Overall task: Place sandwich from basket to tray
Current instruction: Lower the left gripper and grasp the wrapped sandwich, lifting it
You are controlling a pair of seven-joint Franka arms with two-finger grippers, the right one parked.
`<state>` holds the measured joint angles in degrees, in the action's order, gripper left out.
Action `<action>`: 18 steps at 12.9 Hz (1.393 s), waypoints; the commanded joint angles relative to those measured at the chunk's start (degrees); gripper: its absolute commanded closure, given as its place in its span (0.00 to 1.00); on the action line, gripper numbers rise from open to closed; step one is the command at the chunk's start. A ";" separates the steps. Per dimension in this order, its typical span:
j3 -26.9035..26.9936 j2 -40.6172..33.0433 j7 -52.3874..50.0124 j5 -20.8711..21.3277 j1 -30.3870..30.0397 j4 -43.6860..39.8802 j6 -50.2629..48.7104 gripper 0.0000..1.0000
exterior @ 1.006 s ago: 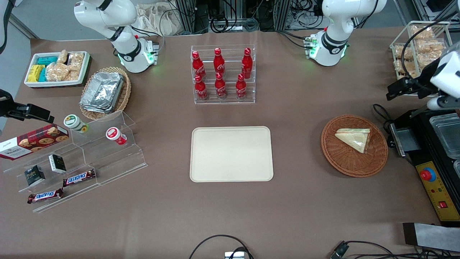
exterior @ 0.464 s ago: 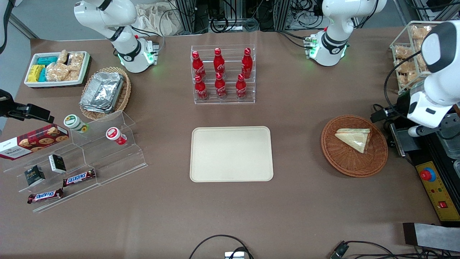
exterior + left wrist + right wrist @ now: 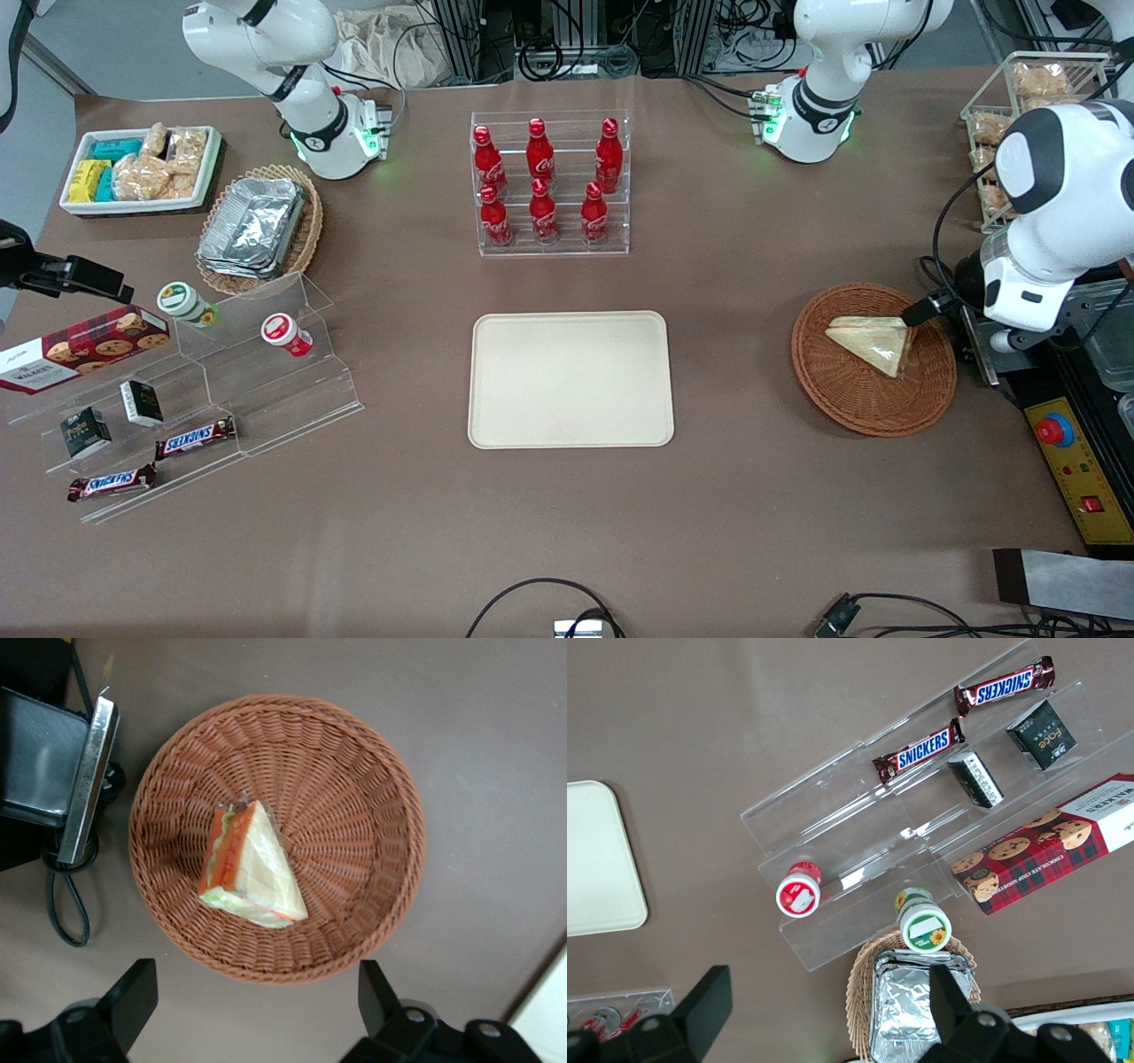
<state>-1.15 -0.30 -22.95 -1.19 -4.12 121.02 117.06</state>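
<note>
You have the tray (image 3: 570,379) bare at mid-table, nearer the front camera than the bottle rack (image 3: 550,182); toward the working arm's end sits the basket (image 3: 850,399), the sandwich (image 3: 873,341) lying flat inside it, orange filling on its cut edge; your gripper (image 3: 252,1014) hangs above the basket, touching nothing, fingers (image 3: 133,997) spread wide apart.

End effector (image 3: 252,1014) aloft, fingers spread
</note>
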 commanded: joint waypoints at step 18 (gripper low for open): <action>3.09 6.36 -16.51 0.39 -0.19 17.05 29.53 0.00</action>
<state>2.18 5.34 -37.75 -1.19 -4.15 136.55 143.17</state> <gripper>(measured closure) 0.000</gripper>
